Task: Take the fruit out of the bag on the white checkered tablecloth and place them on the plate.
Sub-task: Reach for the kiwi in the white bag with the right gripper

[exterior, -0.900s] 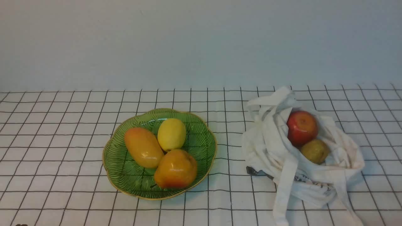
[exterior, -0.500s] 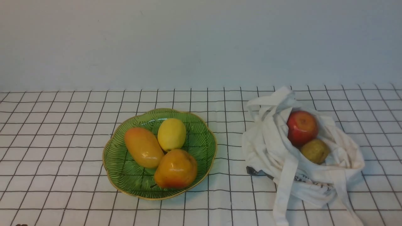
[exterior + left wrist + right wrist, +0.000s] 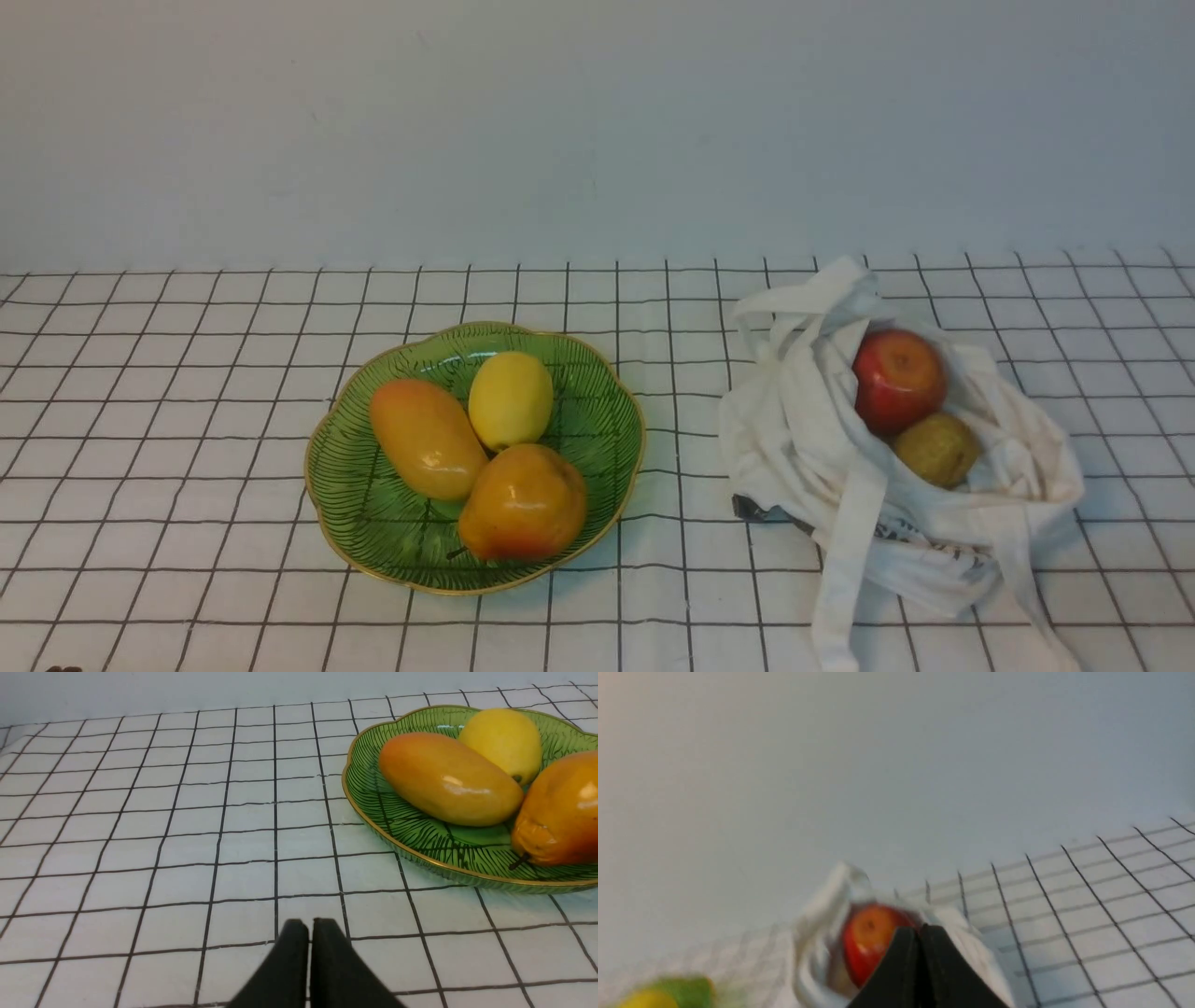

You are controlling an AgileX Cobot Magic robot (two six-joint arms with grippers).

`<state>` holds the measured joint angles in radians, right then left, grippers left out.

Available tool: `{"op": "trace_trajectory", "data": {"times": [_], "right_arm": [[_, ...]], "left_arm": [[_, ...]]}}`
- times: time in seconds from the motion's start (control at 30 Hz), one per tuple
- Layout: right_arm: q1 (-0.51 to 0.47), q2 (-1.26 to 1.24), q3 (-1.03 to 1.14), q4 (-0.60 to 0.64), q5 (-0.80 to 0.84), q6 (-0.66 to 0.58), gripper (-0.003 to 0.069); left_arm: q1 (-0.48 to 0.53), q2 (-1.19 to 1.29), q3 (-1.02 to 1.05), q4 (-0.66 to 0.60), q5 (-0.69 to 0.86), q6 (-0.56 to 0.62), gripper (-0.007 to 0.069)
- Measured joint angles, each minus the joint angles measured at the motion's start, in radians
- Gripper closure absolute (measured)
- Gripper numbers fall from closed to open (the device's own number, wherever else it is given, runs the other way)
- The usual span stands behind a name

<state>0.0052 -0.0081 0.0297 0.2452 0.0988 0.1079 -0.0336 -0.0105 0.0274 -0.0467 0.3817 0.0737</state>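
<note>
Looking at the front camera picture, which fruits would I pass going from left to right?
First the long orange fruit → lemon → red apple → small olive-brown fruit. The rounder orange fruit lies nearer than the lemon, across the same stretch, so it is left out.

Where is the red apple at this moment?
In the front view the red apple sits in the open bag on the robot's right, touching the olive-brown fruit nearer the camera, right of the green plate.

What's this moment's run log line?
bag: red apple, olive-brown fruit inside | plate: neither there yet | left tool: shut | right tool: shut
</note>
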Motion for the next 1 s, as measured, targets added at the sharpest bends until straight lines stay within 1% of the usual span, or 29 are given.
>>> {"op": "trace_trajectory", "data": {"times": [0.07,0.2,0.33,0.43,0.5,0.6,0.67,0.8,0.83,0.87,0.9,1.0], "right_arm": [[0.000,0.000,0.000,0.111,-0.050,0.012,0.0671],[0.000,0.000,0.000,0.235,-0.099,0.016,0.0671],[0.000,0.000,0.000,0.289,-0.108,0.010,0.0671],[0.000,0.000,0.000,0.340,-0.180,0.033,0.0671],[0.000,0.000,-0.024,0.343,-0.180,0.035,0.0671],[0.000,0.031,-0.154,0.302,-0.099,0.013,0.0671],[0.000,0.101,-0.255,0.251,-0.005,-0.010,0.0671],[0.000,0.318,-0.435,0.175,0.242,-0.043,0.0671],[0.000,0.416,-0.491,0.159,0.314,-0.049,0.0671],[0.000,0.430,-0.498,0.159,0.325,-0.049,0.0671],[0.000,0.542,-0.547,0.150,0.399,-0.053,0.0671],[0.000,0.746,-0.637,0.138,0.471,-0.065,0.0671]], "left_arm": [[0.000,0.000,0.000,0.000,0.000,0.000,0.0632],[0.000,0.000,0.000,0.000,0.000,0.000,0.0632],[0.000,0.000,0.000,0.000,0.000,0.000,0.0632],[0.000,0.000,0.000,0.000,0.000,0.000,0.0632],[0.000,0.000,0.000,0.000,0.000,0.000,0.0632],[0.000,0.000,0.000,0.000,0.000,0.000,0.0632],[0.000,0.000,0.000,0.000,0.000,0.000,0.0632],[0.000,0.000,0.000,0.000,0.000,0.000,0.0632],[0.000,0.000,0.000,0.000,0.000,0.000,0.0632],[0.000,0.000,0.000,0.000,0.000,0.000,0.0632],[0.000,0.000,0.000,0.000,0.000,0.000,0.0632],[0.000,0.000,0.000,0.000,0.000,0.000,0.0632]]}}
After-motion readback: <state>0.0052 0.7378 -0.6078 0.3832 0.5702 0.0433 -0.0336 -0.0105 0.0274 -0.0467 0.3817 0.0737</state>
